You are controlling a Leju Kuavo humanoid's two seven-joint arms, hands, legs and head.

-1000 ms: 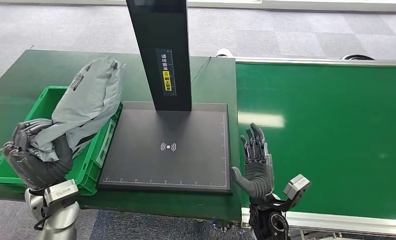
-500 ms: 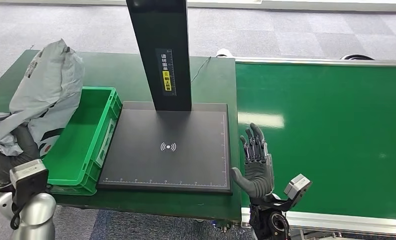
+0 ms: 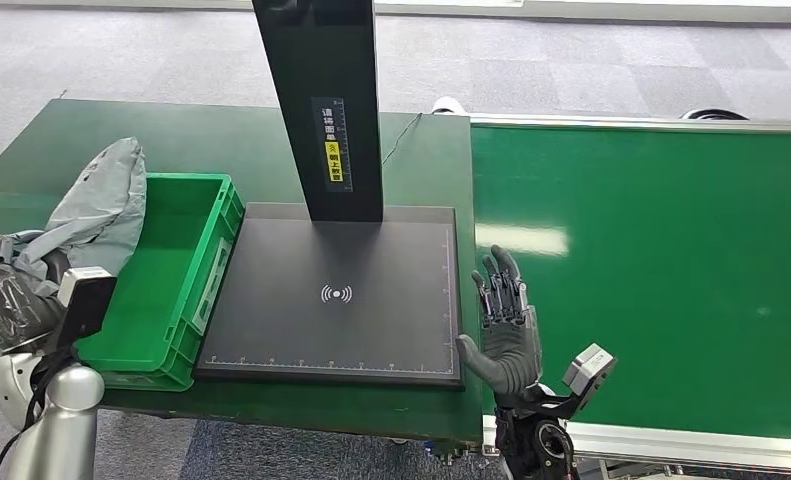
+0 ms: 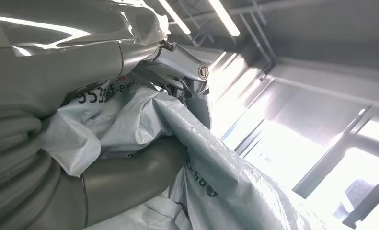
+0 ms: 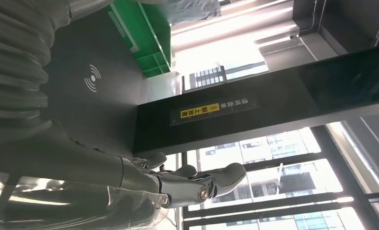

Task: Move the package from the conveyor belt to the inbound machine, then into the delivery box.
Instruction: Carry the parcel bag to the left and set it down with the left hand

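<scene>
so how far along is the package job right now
The green conveyor belt and black scanner plate are bare, so pickup and scanning look done. The left hand grips the crumpled grey plastic mailer at the green crate's outer edge. Left: drop it inside. Right hand holds nothing.

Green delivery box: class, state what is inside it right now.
The delivery box shows a bare green floor. The grey package, gripped by the left hand, hangs over its far left edge, hiding that corner, so whether it touches inside is unclear.
</scene>
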